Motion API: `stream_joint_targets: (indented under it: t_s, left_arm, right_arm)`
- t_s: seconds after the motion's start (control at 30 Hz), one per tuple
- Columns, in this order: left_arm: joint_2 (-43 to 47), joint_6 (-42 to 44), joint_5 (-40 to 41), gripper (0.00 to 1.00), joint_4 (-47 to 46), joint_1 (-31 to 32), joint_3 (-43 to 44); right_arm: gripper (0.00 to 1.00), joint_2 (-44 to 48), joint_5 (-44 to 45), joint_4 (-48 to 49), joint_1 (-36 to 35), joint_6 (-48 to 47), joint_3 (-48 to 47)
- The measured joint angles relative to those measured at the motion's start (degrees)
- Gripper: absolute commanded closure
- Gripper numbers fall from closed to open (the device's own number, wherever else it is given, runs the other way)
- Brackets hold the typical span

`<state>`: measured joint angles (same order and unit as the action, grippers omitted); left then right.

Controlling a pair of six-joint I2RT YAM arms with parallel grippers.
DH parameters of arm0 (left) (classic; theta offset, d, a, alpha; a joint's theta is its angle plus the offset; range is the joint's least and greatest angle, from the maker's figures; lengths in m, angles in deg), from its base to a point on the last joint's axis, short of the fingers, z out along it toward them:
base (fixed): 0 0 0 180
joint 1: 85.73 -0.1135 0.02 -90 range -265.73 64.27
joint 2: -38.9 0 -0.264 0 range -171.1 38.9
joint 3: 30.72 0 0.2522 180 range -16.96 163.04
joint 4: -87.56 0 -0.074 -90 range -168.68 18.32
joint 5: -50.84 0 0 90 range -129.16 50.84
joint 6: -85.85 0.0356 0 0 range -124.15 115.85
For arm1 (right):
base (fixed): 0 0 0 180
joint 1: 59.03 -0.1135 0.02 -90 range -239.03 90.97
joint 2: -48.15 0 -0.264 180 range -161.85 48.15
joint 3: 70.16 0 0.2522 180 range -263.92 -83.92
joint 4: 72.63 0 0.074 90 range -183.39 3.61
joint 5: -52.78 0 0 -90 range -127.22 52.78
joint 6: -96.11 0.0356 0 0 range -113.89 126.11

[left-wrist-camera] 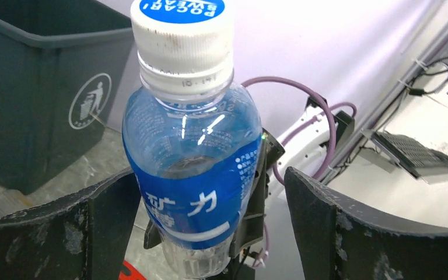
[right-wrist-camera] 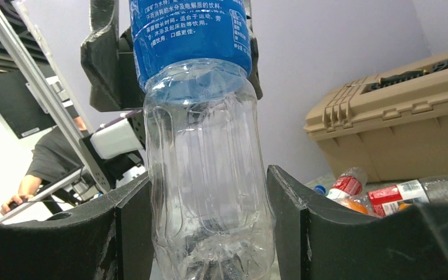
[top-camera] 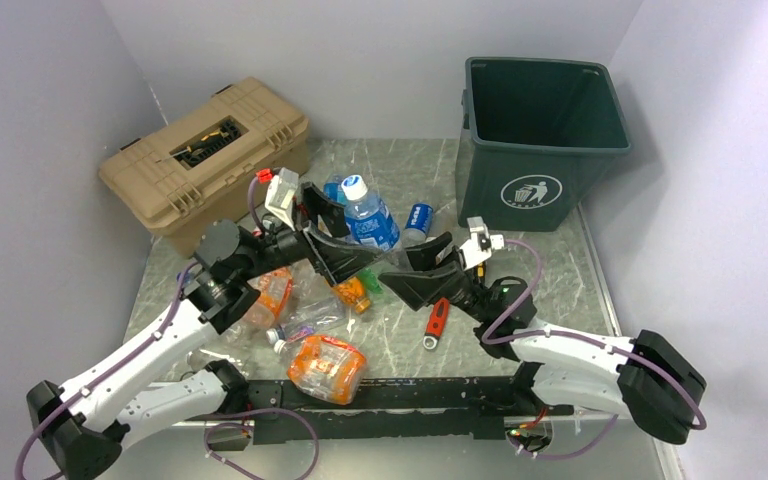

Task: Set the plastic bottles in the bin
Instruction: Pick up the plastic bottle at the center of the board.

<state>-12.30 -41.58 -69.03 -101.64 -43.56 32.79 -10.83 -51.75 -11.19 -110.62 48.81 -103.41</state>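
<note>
A clear bottle with a blue label and white cap (top-camera: 368,220) stands upright in the air between both grippers. My left gripper (top-camera: 353,240) is open around its label (left-wrist-camera: 192,175): one finger touches it, the other stands apart. My right gripper (top-camera: 397,266) is shut on the bottle's clear lower body (right-wrist-camera: 204,175), with both fingers against its sides. Several crushed bottles lie on the table, among them an orange one (top-camera: 325,368), another orange one (top-camera: 352,292) and a blue-labelled one (top-camera: 418,218). The dark green bin (top-camera: 545,130) stands at the back right and also shows in the left wrist view (left-wrist-camera: 29,93).
A tan toolbox (top-camera: 205,155) stands at the back left, seen also in the right wrist view (right-wrist-camera: 396,122). A red-handled wrench (top-camera: 437,320) lies under the right arm. Two red-labelled bottles (right-wrist-camera: 350,185) lie near the toolbox.
</note>
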Motion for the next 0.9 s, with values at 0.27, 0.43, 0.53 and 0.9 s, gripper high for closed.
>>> stream_joint_targets:
  t_s: [0.27, 0.43, 0.53, 0.9]
  left_arm:
    - [-2.3, -0.3, -6.8, 0.24, -0.6, -0.2, 0.0]
    - [-2.7, 0.0, -8.2, 0.44, -0.8, -0.5, 0.0]
    - [-2.7, 0.3, -8.3, 0.53, -0.9, -0.6, 0.0]
    - [-1.3, 2.3, -9.9, 0.64, 0.5, -0.6, 0.0]
  right_arm:
    - [0.57, -1.4, -1.2, 0.5, -1.7, -0.3, -0.1]
    - [0.54, -2.2, -1.5, 1.3, -2.3, -0.7, -0.3]
    - [0.48, -2.8, -1.4, 1.7, -2.4, -1.2, -0.6]
    - [0.02, 3.0, -2.2, -11.4, -2.7, -3.8, -2.7]
